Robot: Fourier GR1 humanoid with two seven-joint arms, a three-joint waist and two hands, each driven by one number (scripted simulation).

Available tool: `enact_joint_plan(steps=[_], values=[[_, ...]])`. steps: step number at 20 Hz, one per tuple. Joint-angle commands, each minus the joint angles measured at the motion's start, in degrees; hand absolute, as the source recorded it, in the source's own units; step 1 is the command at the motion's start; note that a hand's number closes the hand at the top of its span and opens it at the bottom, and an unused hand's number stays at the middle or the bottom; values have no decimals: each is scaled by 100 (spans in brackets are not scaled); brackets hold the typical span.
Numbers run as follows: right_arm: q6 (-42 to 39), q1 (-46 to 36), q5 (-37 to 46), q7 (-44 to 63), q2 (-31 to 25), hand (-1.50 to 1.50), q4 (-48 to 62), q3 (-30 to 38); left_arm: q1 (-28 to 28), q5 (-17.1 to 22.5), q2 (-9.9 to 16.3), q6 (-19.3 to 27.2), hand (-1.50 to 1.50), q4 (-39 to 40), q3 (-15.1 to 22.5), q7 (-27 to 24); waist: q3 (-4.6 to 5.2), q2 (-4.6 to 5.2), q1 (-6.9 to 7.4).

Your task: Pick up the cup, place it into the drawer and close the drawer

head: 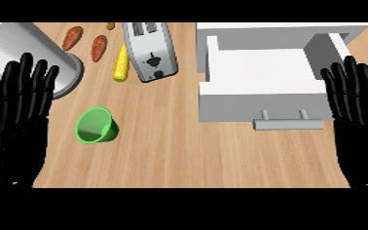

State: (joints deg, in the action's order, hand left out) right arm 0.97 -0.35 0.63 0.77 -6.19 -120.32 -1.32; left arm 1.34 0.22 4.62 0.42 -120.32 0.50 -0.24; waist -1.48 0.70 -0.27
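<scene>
Green cup lay loose on the wooden counter while the white drawer stood pulled out.

Partly cut off at the top-left corner was a large round steel pot (50, 58), its near rim hidden behind the left hand (25, 95); 2 reddish-brown sweet potatoes (84, 43) were wholly in view and a silver 2-slot toaster (149, 50) ran out past the upper edge, with a yellow corn cob (121, 64) just beside the toaster. The small green plastic cup (96, 125) lay tilted on the light wooden counter (173, 151), mouth up and leftward, nothing inside it, well apart from both hands. The white box-shaped drawer (255, 73) with a grey bar handle (287, 123) was open, its tray bare. Both the left hand and the right hand (348, 95) rested at the side edges, fingers straight and released, grasping nothing.
</scene>
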Motion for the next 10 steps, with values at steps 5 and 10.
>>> enact_joint_plan(steps=[5, 10], values=[[-28, 501, 169, -319, 212, -150, -369, -259, -249, 694, 422, -707, -150, 202, -632, -242, 149, -77, 13], [-513, -538, -246, 622, -235, -150, 522, -151, -328, 1788, 161, -421, -150, 669, -1123, 662, 153, -54, 97]])
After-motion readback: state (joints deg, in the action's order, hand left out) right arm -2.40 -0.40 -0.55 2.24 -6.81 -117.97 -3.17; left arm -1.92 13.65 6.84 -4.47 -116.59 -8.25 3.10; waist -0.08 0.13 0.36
